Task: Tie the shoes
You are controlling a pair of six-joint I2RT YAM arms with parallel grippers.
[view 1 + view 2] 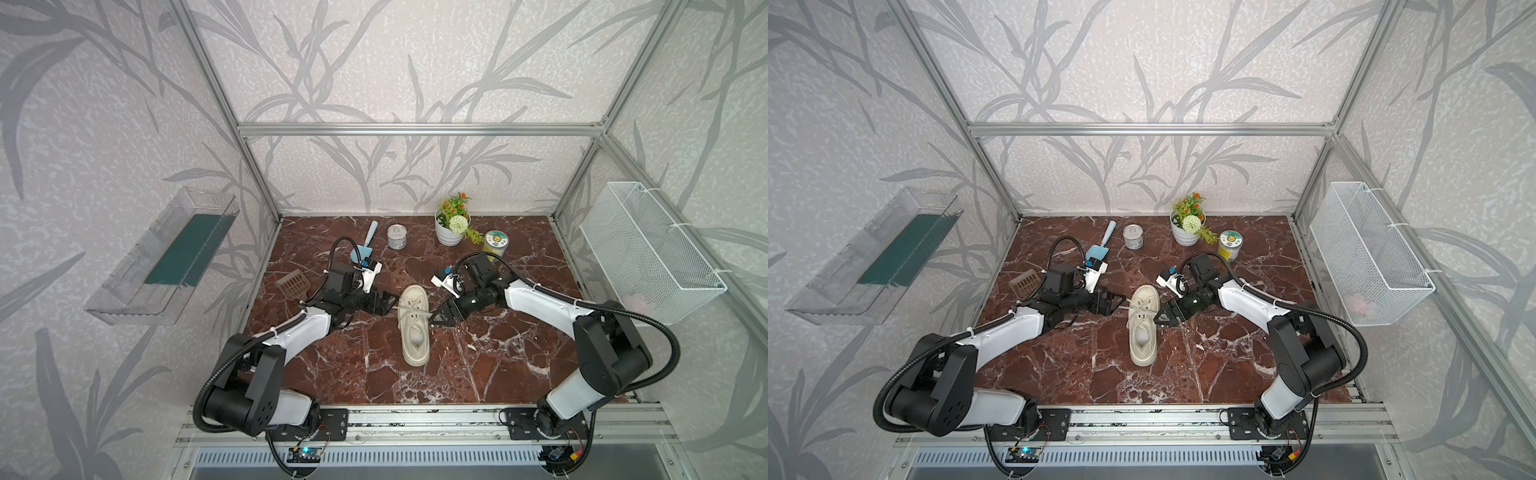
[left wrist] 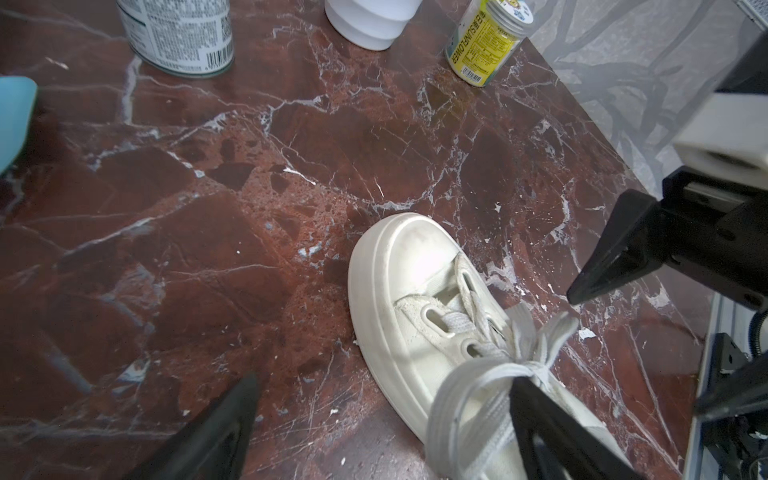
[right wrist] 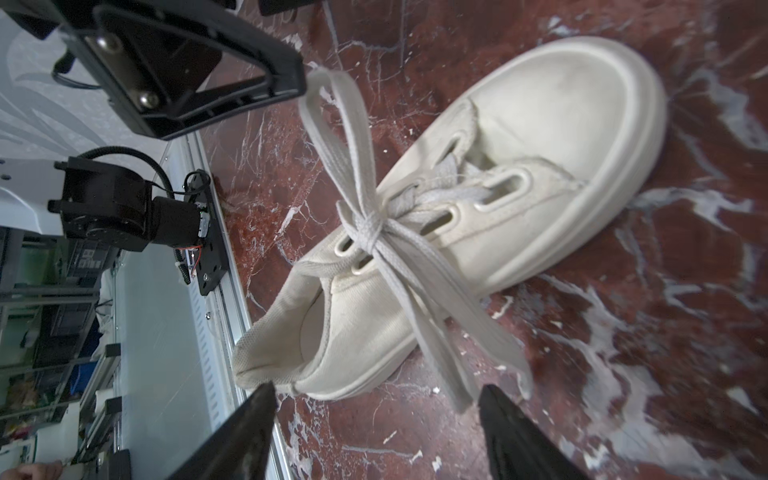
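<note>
Right wrist view: right gripper (image 3: 376,387) jaws wide apart, gripping nothing; one lace loop (image 3: 453,332) hangs loose btwn them. Left gripper (image 1: 386,305) also spread wide, other loop (image 3: 332,124) touching a finger (image 3: 286,83), no pinch. Sneaker (image 1: 413,324) mid table (image 1: 498,365) btwn both grippers, toe to back wall (image 1: 415,174), bow (image 3: 370,232) knotted.

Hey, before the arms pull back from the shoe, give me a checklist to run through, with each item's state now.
1. Bow knot tied on the shoe: ok.
2. Left gripper open: ok.
3. Right gripper open: ok.
4. Lace loop free of the left gripper: cannot tell; its tip is at a finger.
5. Lace ends clear of the right gripper: cannot tell; they hang close to its fingers.
6. Shoe upright on the table: ok.
</note>
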